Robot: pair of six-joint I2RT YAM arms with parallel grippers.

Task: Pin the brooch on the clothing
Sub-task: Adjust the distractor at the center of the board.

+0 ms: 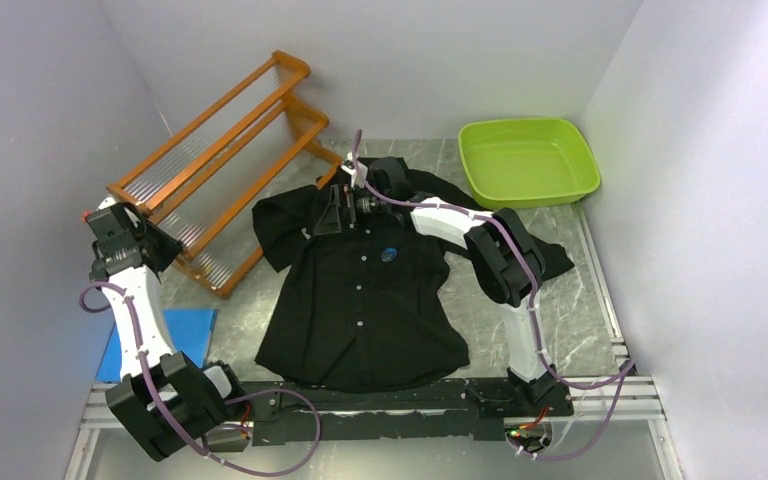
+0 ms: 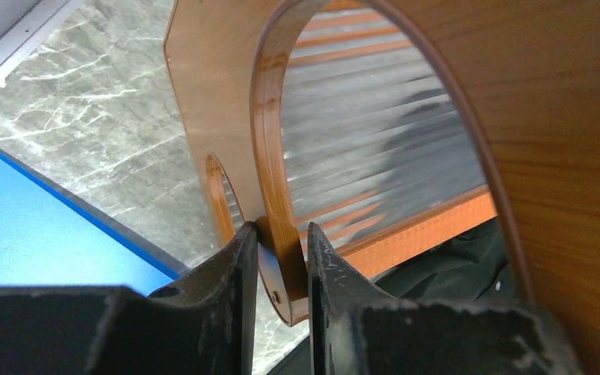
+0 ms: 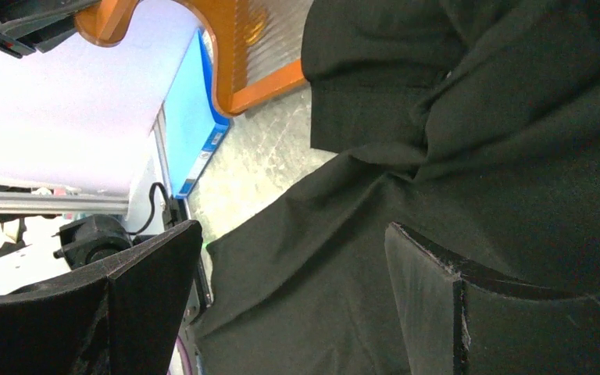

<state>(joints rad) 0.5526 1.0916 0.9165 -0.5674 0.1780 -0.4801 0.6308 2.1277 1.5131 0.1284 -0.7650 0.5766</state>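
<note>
The clothing, a black button-up shirt [image 1: 360,320], lies flat on the marble table with its collar to the far side. A small blue brooch [image 1: 388,253] sits on its chest; I cannot tell whether it is pinned. My right gripper [image 1: 328,215] hovers over the collar and left shoulder area. In the right wrist view this gripper [image 3: 293,230] is open, with only black fabric [image 3: 476,141] under the gap. My left gripper [image 1: 160,243] is off at the left. In its wrist view the gripper [image 2: 281,230] is shut on the curved wooden end frame of the orange rack [image 2: 269,141].
The orange wooden rack [image 1: 230,150] lies tilted at the back left, touching the shirt's sleeve. A green plastic tub [image 1: 528,160] stands at the back right. A blue flat pad [image 1: 185,335] lies at the near left. White walls enclose three sides.
</note>
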